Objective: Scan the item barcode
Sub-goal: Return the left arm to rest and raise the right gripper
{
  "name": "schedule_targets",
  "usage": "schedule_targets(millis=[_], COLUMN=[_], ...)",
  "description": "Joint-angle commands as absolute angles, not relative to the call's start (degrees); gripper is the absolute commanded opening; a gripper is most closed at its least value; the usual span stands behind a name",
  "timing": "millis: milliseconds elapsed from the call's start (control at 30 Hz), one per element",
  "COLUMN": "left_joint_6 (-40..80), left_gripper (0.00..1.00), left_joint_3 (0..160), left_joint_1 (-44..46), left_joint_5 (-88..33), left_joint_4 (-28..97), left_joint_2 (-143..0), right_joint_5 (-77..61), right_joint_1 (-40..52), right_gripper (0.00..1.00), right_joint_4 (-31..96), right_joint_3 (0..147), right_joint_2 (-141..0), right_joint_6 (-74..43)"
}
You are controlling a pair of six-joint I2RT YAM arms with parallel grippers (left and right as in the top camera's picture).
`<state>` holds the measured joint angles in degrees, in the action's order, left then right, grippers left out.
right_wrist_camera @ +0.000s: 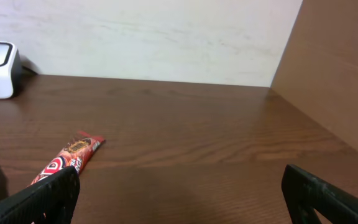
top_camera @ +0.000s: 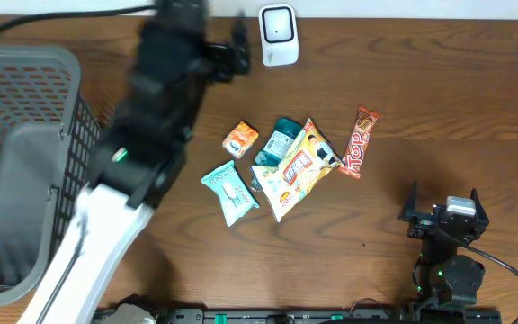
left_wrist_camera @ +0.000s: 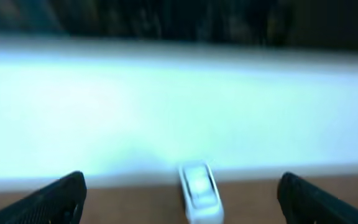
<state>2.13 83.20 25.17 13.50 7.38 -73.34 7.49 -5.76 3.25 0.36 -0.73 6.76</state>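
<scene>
Left gripper is up at the back of the desk, just short of the white scanner, jaws spread wide with nothing between them; wrist view is blurred but shows the scanner dead ahead. Right gripper is parked near the front edge, also wide open and empty. Items lie loose mid-desk: orange packet, chips bag, red snack bar, plus two teal packs. Nothing is held, so I judge I'm between scans. Next move: reach to the pile, grab one item, then turn its barcode toward the scanner. No barcode is readable from here.
</scene>
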Motion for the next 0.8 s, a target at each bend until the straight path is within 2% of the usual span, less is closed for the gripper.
schedule_targets(millis=[0,233,333,567,767], left_joint_6=[-12.2,-18.8,-19.3,-17.0,-12.4], left_gripper=[0.98,0.98,0.98,0.98,0.98], left_joint_3=[83.6,83.6,83.5,83.0,79.0], left_joint_1=[25.0,25.0,25.0,25.0,25.0], left_joint_5=[21.4,31.2,30.9,30.4,23.9], left_joint_4=[6.2,14.9,19.4,19.3,19.7], left_joint_2=[-68.2,-58.5,-55.3,-48.7,-40.5], right_joint_5=[7.8,7.8,7.8,7.8,7.8], right_joint_1=[-5.5,-5.5,-5.5,-5.5,-5.5], right_gripper=[0.99,0.99,0.99,0.99,0.99], right_joint_4=[3.5,3.5,3.5,3.5,3.5], right_joint_3=[0.3,0.3,0.3,0.3,0.3], right_joint_2=[-0.6,-0.6,-0.6,-0.6,-0.6], right_joint_6=[7.4,7.4,7.4,7.4,7.4])
